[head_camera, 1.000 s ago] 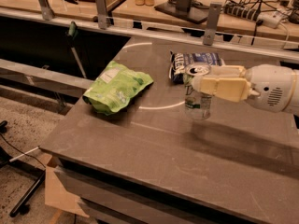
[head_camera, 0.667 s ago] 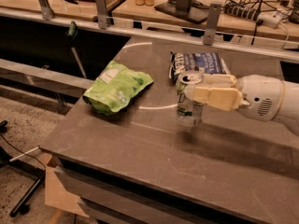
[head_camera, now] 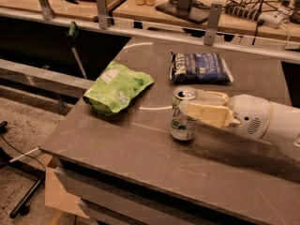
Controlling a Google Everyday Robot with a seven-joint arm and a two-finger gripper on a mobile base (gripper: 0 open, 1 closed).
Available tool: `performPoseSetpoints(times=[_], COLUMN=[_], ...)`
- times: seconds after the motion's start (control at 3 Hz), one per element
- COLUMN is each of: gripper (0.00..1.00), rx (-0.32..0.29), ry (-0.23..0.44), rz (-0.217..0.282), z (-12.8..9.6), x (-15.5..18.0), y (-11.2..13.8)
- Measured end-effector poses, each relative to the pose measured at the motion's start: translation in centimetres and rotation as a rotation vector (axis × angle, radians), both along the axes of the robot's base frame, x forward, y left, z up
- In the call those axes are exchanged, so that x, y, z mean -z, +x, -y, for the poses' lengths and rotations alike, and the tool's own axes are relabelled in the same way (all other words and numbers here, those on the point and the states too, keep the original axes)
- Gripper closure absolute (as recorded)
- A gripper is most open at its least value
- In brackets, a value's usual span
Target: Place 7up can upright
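Observation:
The 7up can [head_camera: 181,125] is silver-white with green markings and a silver pull-tab top. It stands upright on the grey table [head_camera: 140,158], near the middle. My gripper [head_camera: 194,110] reaches in from the right on a white arm. Its cream fingers [head_camera: 206,114] are opening around the can's upper half, one on the near side and one on the far side. The can's base looks level with the table top.
A green chip bag [head_camera: 117,87] lies left of the can. A dark blue snack bag [head_camera: 200,68] lies behind it. A metal rail [head_camera: 154,32] runs along the table's far edge. The table's left and front edges drop to the floor.
My gripper has moved left and toward the front of the table with the can in it, and lowered it to the table top.

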State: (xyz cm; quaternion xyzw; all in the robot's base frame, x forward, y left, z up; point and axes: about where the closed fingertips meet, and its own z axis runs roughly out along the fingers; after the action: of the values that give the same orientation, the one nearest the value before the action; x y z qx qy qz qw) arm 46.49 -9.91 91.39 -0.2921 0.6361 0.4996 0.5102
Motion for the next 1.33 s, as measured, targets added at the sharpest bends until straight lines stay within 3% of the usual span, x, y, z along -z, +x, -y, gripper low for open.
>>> performPoseSetpoints(times=[0.33,0.67,1.0,1.33], gripper=[0.12,0.00,0.00,0.00], rx=[-0.001,0.002,0.031,0.116], ry=[0.011,-0.007,-0.085,-0.271], rz=[0.000,0.011,0.035,0.068], z=[-0.1,0.7,3.6,8.7], x=[0.6,0.3,-1.1,-3.6], y=[-0.1,0.0,0.0,-0.5])
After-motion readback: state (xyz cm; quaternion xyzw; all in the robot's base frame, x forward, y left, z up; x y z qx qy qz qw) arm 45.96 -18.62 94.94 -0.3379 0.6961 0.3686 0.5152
